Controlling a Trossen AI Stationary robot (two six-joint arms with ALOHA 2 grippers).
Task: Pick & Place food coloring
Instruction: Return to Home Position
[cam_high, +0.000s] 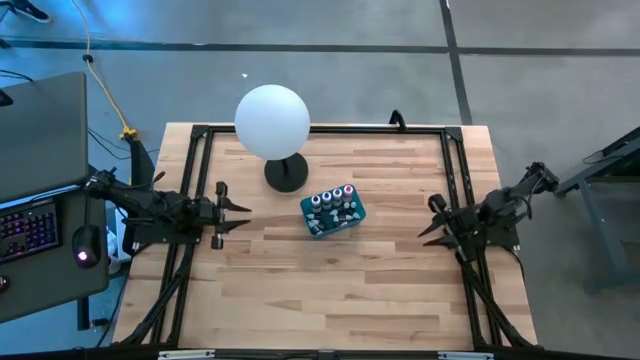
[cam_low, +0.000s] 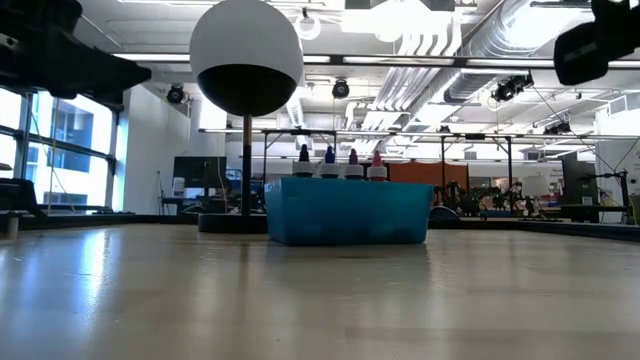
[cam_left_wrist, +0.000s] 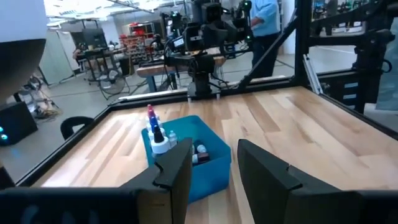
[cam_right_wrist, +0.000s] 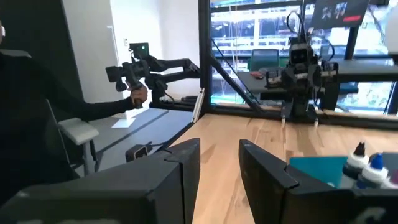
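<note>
bottles (cam_high: 333, 199): four, upright in a row inside the blue tray (cam_high: 316, 231), mid-table | left gripper (cam_high: 243, 216): left edge, fingers spread, empty, facing tray | right gripper (cam_high: 428, 220): right edge, spread, empty | tray between both, neither clearly nearer
</note>
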